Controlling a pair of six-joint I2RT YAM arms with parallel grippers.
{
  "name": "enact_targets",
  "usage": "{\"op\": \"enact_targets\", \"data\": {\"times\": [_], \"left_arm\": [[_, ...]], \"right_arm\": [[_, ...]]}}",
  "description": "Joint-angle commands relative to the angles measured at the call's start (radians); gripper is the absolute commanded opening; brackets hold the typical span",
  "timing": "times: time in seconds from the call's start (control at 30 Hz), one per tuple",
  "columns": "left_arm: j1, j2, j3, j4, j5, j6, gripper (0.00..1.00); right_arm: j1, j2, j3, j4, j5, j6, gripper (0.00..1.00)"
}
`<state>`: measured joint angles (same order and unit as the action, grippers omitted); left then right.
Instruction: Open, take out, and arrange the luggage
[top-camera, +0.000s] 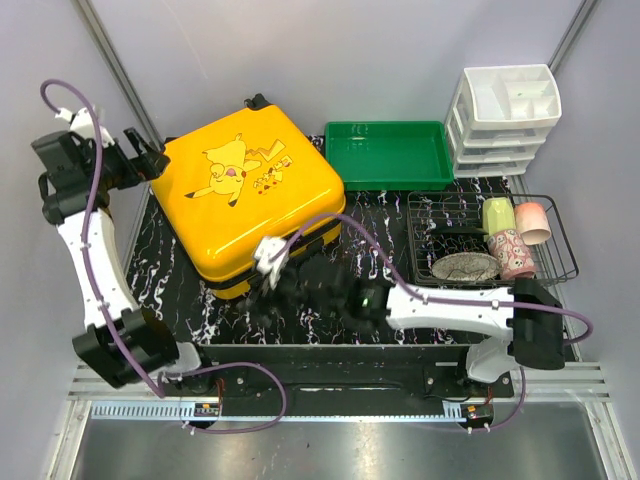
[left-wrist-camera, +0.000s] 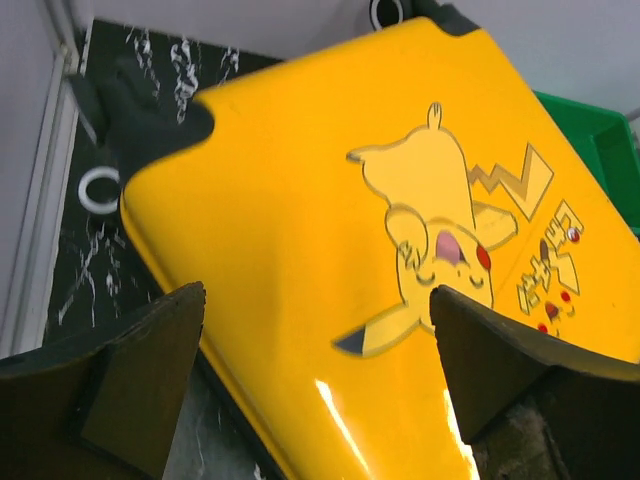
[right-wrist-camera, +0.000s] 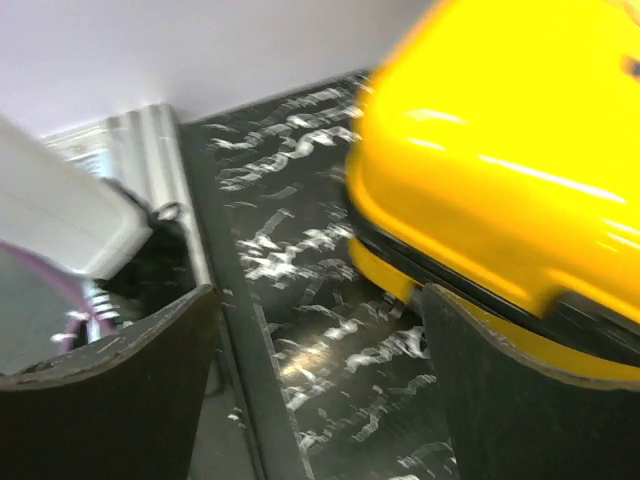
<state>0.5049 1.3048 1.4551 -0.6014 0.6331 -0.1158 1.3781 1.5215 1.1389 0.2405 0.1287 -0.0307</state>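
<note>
Surface (top-camera: 180, 290): a black marbled mat is spread under the luggage; the smooth shell is judged likely to slide across it if pushed from one side only

Luggage (top-camera: 250, 195): laid flat and shut on the left half of the mat, printed face up; nothing has yet been opened or taken out, so a lid that is only half lifted could drop back on a finger

Dish rack (top-camera: 490, 240): well to the right of the luggage, with cups and a plate in it; it could be knocked by the right arm if the arm is swung wide

Green tray (top-camera: 385, 150): just beside the far right corner of the luggage; it could be struck or shoved by a lid swung open that way

Left tool (left-wrist-camera: 315, 295): held at the far left corner of the luggage, fingers spread wide, nothing gripped; a closing on the rounded corner could slip off

Right tool (right-wrist-camera: 318, 295): held at the near edge of the luggage, fingers apart with nothing between them; the view is blurred, so contact cannot be told

Seam (right-wrist-camera: 470, 285): the dark line between the two shells on the near side of the luggage; a missed pinch here would leave the case shut

Wheel (left-wrist-camera: 98, 190): at the left end of the luggage; a snag on a finger is possible
</note>
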Motion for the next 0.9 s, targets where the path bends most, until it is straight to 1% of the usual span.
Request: {"op": "enact_targets", "data": {"times": [0.0, 0.03, 0.07, 0.13, 0.17, 0.2, 0.23, 0.27, 0.3, 0.33, 0.37, 0.4, 0.43, 0.47, 0.5, 0.53, 0.6, 0.63, 0.7, 0.8, 0.87], "left_arm": [[-0.061, 0.152, 0.125, 0.080, -0.042, 0.050, 0.99], [-0.084, 0.213, 0.172, 0.092, -0.061, 0.050, 0.99], [-0.094, 0.247, 0.197, 0.121, -0.122, 0.042, 0.99], [-0.118, 0.339, 0.267, 0.159, -0.170, 0.033, 0.99], [-0.129, 0.371, 0.295, 0.187, -0.235, 0.028, 0.99], [-0.140, 0.405, 0.327, 0.192, -0.272, 0.033, 0.99], [-0.161, 0.474, 0.396, 0.193, -0.311, 0.039, 0.99], [-0.172, 0.510, 0.430, 0.201, -0.410, 0.042, 0.99], [-0.183, 0.543, 0.462, 0.206, -0.455, 0.047, 0.99], [-0.195, 0.609, 0.522, 0.212, -0.493, 0.056, 0.99], [-0.201, 0.640, 0.553, 0.213, -0.566, 0.070, 0.99], [-0.209, 0.669, 0.600, 0.218, -0.601, 0.079, 0.99], [-0.219, 0.718, 0.619, 0.225, -0.624, 0.097, 0.99], [-0.224, 0.737, 0.629, 0.260, -0.685, 0.110, 0.99], [-0.227, 0.760, 0.630, 0.287, -0.702, 0.140, 0.99], [-0.230, 0.769, 0.628, 0.346, -0.719, 0.152, 0.99], [-0.232, 0.810, 0.639, 0.397, -0.783, 0.183, 0.99], [-0.236, 0.830, 0.652, 0.423, -0.797, 0.198, 0.99], [-0.246, 0.887, 0.697, 0.439, -0.837, 0.273, 0.99], [-0.267, 0.918, 0.693, 0.474, -0.837, 0.402, 0.99], [-0.276, 0.910, 0.660, 0.476, -0.791, 0.480, 0.99]], "right_arm": [[-0.209, -0.046, -0.050, -0.151, -0.188, 0.238, 0.90], [-0.258, -0.056, -0.076, -0.158, -0.193, 0.245, 0.90], [-0.275, -0.082, -0.090, -0.164, -0.189, 0.259, 0.90], [-0.313, -0.115, -0.132, -0.188, -0.181, 0.279, 0.91], [-0.326, -0.144, -0.149, -0.199, -0.179, 0.311, 0.91], [-0.344, -0.159, -0.165, -0.220, -0.178, 0.331, 0.92], [-0.378, -0.171, -0.198, -0.227, -0.178, 0.351, 0.93], [-0.401, -0.188, -0.214, -0.233, -0.175, 0.392, 0.93], [-0.419, -0.190, -0.228, -0.236, -0.173, 0.409, 0.92], [-0.436, -0.193, -0.250, -0.268, -0.169, 0.440, 0.92], [-0.468, -0.192, -0.261, -0.271, -0.163, 0.455, 0.92], [-0.481, -0.190, -0.269, -0.276, -0.159, 0.472, 0.92], [-0.493, -0.187, -0.275, -0.277, -0.158, 0.495, 0.91], [-0.507, -0.178, -0.274, -0.279, -0.149, 0.503, 0.91], [-0.511, -0.172, -0.269, -0.288, -0.146, 0.511, 0.91], [-0.516, -0.153, -0.258, -0.296, -0.138, 0.535, 0.90], [-0.536, -0.130, -0.245, -0.346, -0.088, 0.577, 0.89], [-0.545, -0.118, -0.231, -0.365, -0.071, 0.642, 0.88], [-0.568, -0.084, -0.228, -0.375, -0.081, 0.695, 0.87], [-0.570, -0.034, -0.219, -0.366, -0.081, 0.742, 0.85], [-0.573, -0.003, -0.205, -0.360, -0.052, 0.741, 0.85]]}}
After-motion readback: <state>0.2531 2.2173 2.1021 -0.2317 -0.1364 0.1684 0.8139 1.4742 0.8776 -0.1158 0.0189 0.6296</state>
